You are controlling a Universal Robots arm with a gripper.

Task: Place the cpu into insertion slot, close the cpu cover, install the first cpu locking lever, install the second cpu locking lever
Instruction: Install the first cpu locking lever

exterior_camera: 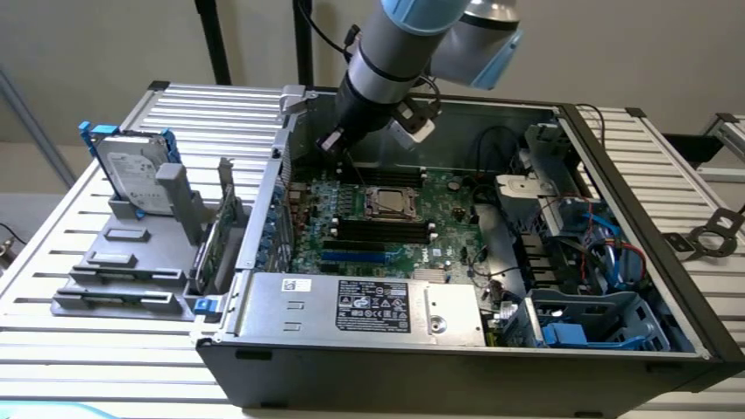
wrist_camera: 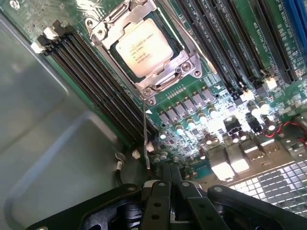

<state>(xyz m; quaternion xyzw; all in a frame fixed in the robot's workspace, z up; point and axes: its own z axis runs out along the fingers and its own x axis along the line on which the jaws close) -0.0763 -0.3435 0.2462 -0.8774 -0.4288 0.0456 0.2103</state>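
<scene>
gripper (wrist_camera: 165, 178): closed, nothing visibly held, low inside the case
locking lever (wrist_camera: 145, 132): 1 thin wire rod raised off its catch, tip just beside the gripper; probably stiff, springy and slick, best pressed near its bent end
cpu cover (wrist_camera: 187, 67): appears to lie flat over the chip
cpu (wrist_camera: 144, 48): seated in the insertion slot (wrist_camera: 180, 44), beyond the lever; light, fragile

The cpu (wrist_camera: 144, 48) is showing a matt, pale silvery metal top, while the cpu cover (wrist_camera: 184, 67) around it is gleaming as polished bare metal. The green motherboard (wrist_camera: 201, 88) is shining glossy, and the gripper (wrist_camera: 168, 171) is looking like matt black plastic.
</scene>
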